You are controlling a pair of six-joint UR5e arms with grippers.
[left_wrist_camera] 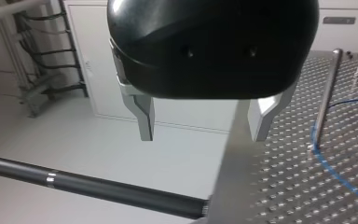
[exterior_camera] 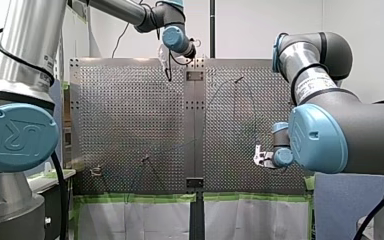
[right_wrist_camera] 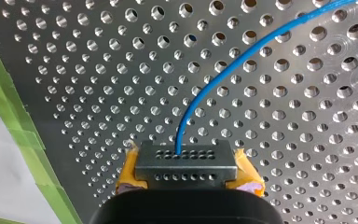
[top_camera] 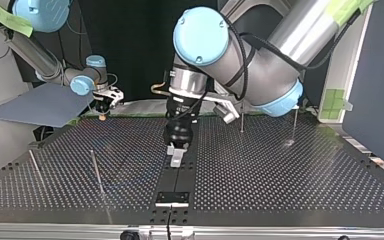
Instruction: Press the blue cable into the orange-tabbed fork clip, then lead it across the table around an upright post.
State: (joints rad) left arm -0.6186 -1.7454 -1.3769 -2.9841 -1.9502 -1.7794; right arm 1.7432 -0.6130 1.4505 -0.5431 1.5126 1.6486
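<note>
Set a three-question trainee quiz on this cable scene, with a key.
1. True or false: my left end effector is shut.
2. My right end effector grips: A) a bolt, B) the blue cable, C) nothing.
3. Fill in: in the left wrist view the blue cable bends at the foot of an upright ____.
Key: 1 false; 2 B; 3 post.

Blue cable (right_wrist_camera: 223, 74): thin, one end pinched at my right gripper's (right_wrist_camera: 186, 164) tip. From there it runs off in a smooth arc over the perforated table (right_wrist_camera: 98, 93).

Left wrist view: the cable lies flat and bends in a tight curve at the foot of an upright post (left_wrist_camera: 328, 88). Post is slim bare metal.
</note>
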